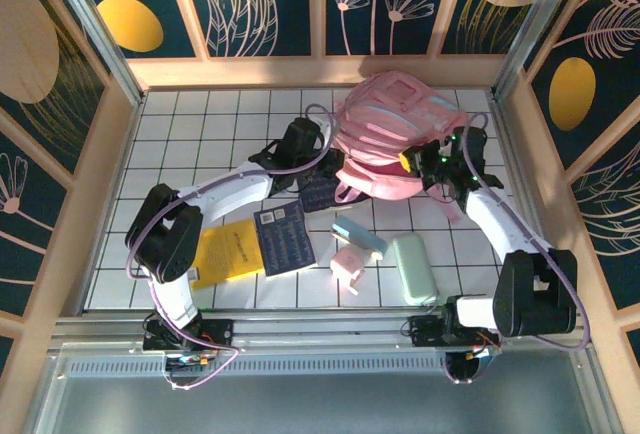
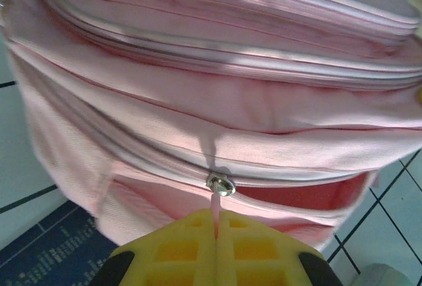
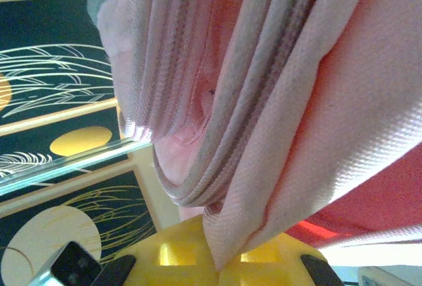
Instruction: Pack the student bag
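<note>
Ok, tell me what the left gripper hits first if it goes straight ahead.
The student bag. The left gripper is shut on its zipper pull, so the pink fabric just behind likely comes first.

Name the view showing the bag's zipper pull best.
Left wrist: the zipper pull sits centred, its tab pinched by the left end effector. Top external leaves it too small; right wrist gives student bag folds.

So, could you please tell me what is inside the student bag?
Through the part-open zip of the student bag only pink lining shows; fabric hides everything deeper.
</note>
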You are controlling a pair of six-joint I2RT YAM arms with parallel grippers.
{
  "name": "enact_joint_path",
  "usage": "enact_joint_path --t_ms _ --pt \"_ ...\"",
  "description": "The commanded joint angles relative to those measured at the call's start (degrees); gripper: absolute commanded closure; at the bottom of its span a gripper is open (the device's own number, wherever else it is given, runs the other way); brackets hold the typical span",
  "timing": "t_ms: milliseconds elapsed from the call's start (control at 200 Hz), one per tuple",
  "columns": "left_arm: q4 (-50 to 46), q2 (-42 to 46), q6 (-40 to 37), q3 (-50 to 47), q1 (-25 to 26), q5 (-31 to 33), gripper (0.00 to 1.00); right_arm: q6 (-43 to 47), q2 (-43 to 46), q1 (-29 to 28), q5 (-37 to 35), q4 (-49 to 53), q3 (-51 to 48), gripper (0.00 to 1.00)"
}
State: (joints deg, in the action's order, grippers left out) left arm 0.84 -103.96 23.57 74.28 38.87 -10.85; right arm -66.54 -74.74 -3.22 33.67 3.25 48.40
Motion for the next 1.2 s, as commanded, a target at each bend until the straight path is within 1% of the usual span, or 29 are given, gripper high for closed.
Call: enact_joint_path --t_ms 0,75,165,290,390,450,471,476,481,506,511,516,546,551,561,566,571,601,621,646,686,791,871,946,1066,1131,1196 --pt "-0.2 0.7 -0.6 1.0 -2.2 1.9 1.0 6.3 4.0 3.8 5.0 3.6 4.3 1.0" --pt "0.2 0.0 -0.5 1.4 -3.0 1.7 1.0 8.3 5.1 6.3 7.0 6.3 5.3 1.0" --pt "0.5 -1.7 -0.3 2.4 -3.6 1.3 1.0 10.6 6.3 7.4 6.3 9.9 6.8 1.0" --pt "0.8 -5.3 -0.2 5.2 -4.0 0.8 1.0 9.9 7.9 8.8 5.9 11.3 6.4 1.0" --pt "0.8 -8.3 0.1 8.2 -4.2 0.5 1.0 12.1 9.3 9.4 2.4 14.1 7.9 1.0" --pt "0.8 -9.5 0.7 9.9 -4.2 -1.1 1.0 13.7 9.8 9.5 -0.8 16.5 9.3 1.0" --pt "1.1 -9.7 1.3 10.2 -4.2 -1.9 1.0 14.0 9.9 9.6 -1.4 16.8 9.5 0.94" --pt "1.2 -9.7 1.4 10.2 -4.2 -2.2 1.0 14.0 9.9 9.6 -1.4 16.8 9.5 0.94" --pt "1.2 -9.7 1.6 10.3 -4.2 -2.4 1.0 14.1 10.0 9.6 -1.7 16.9 9.5 0.91" --pt "2.0 -9.7 2.4 10.4 -4.2 -3.5 1.0 14.2 10.0 9.7 -2.2 17.2 9.6 0.8" --pt "2.2 -9.7 2.5 10.4 -4.2 -3.6 1.0 14.2 10.0 9.7 -2.2 17.2 9.6 0.8" --pt "2.3 -9.7 2.7 10.3 -4.2 -3.9 1.0 14.3 10.0 9.6 -2.4 17.3 9.7 0.75" --pt "3.4 -9.4 3.6 10.1 -4.1 -5.2 1.0 14.4 9.9 9.7 -2.9 17.9 9.8 0.64" --pt "3.5 -9.3 3.8 10.0 -4.1 -5.3 1.0 14.4 9.9 9.7 -2.9 17.9 9.8 0.64" --pt "3.8 -9.2 4.1 9.9 -4.1 -5.7 1.0 14.4 9.9 9.7 -3.1 18.0 9.7 0.61" --pt "4.0 -9.1 4.2 9.8 -4.1 -5.8 1.0 14.4 9.9 9.7 -3.3 18.3 9.7 0.58" --pt "4.2 -9.1 4.3 9.7 -4.1 -6.0 1.0 14.4 9.9 9.7 -3.3 18.3 9.7 0.58" --pt "5.0 -8.7 5.1 9.3 -4.0 -6.9 1.0 14.5 9.9 9.6 -4.3 18.8 9.7 0.49" --pt "5.5 -8.4 5.6 9.0 -3.9 -7.4 1.0 14.5 9.9 9.6 -4.7 19.0 9.7 0.46" --pt "6.1 -8.2 6.1 8.7 -3.9 -7.9 1.0 14.4 10.1 9.5 -5.3 19.2 9.5 0.4" --pt "6.8 -7.6 6.6 8.1 -3.7 -8.8 1.0 14.1 10.6 9.1 -6.1 19.4 9.4 0.36" --pt "7.5 -6.4 6.9 7.1 -2.9 -9.6 1.0 11.4 12.4 6.3 -8.4 19.8 9.7 0.35" --pt "8.3 -5.2 7.5 6.0 -2.5 -9.9 1.0 6.4 14.1 2.3 -9.7 19.1 9.3 0.37" --pt "8.9 -4.4 8.1 5.4 -2.1 -10.4 1.0 0.8 15.3 -1.5 -12.4 19.9 9.3 0.41" --pt "9.1 -3.8 8.4 5.4 -1.2 -10.8 1.0 -4.3 17.3 -6.3 -15.6 19.3 8.6 0.43" --pt "9.6 -3.6 9.0 5.4 -0.7 -11.3 1.0 -6.2 17.6 -9.0 -16.7 18.0 7.3 0.42" --pt "10.4 -3.5 9.5 5.1 -0.3 -11.6 1.0 -7.8 17.2 -10.8 -16.4 16.2 5.6 0.38"
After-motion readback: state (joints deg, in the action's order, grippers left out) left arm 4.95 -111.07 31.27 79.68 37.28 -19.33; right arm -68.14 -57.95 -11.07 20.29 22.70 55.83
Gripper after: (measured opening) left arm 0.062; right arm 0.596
